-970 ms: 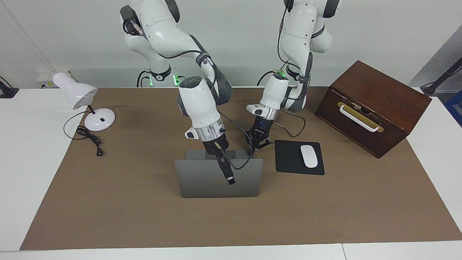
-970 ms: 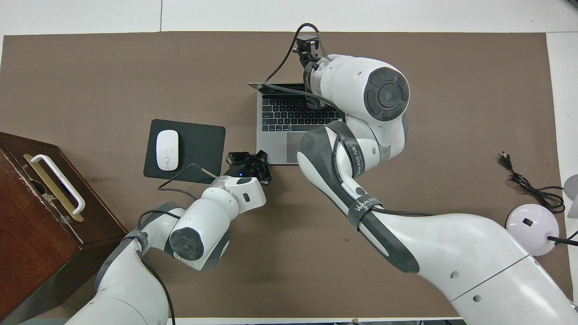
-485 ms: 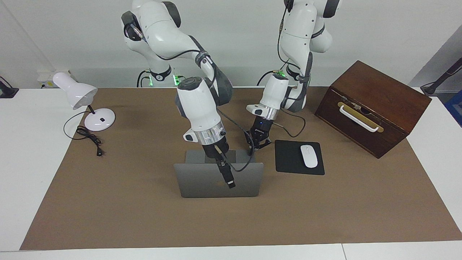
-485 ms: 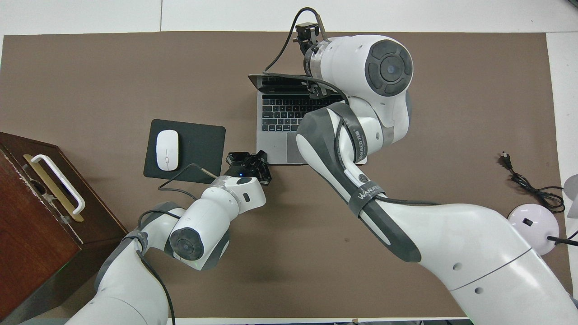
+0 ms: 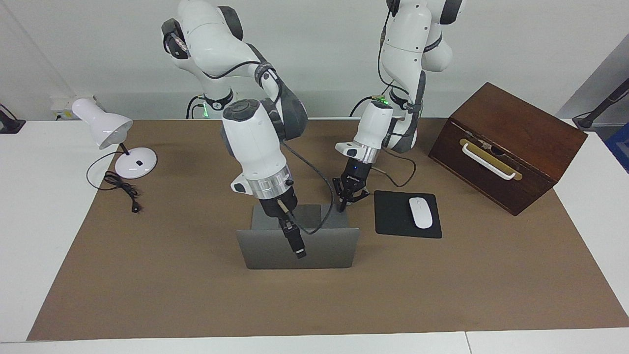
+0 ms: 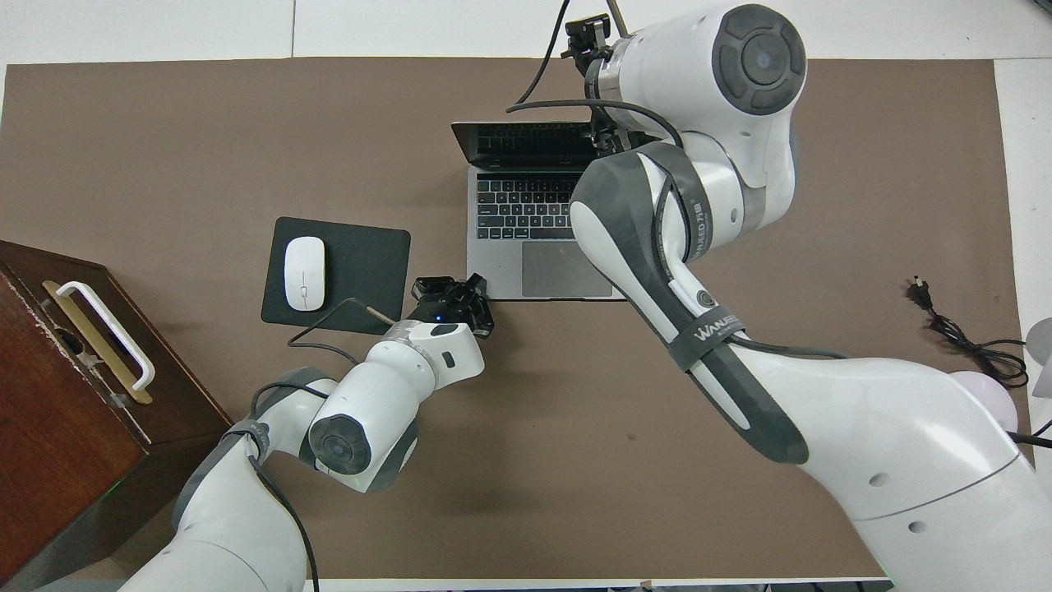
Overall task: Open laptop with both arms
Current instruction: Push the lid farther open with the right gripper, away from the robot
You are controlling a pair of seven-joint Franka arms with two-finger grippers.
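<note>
Silver laptop (image 6: 526,247) open at frame centre.
Lid upright, keyboard facing robots; closed left gripper (image 5: 344,202) presses its corner; right gripper's (image 5: 290,231) fingers unclear.

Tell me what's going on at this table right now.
Two robot arms are opening a laptop. The right gripper is at the raised lid's top edge, with the keyboard already showing. The left gripper, shut, presses down at the corner of the base nearest the mouse pad. A lamp and a wooden box sit at the table's ends.
</note>
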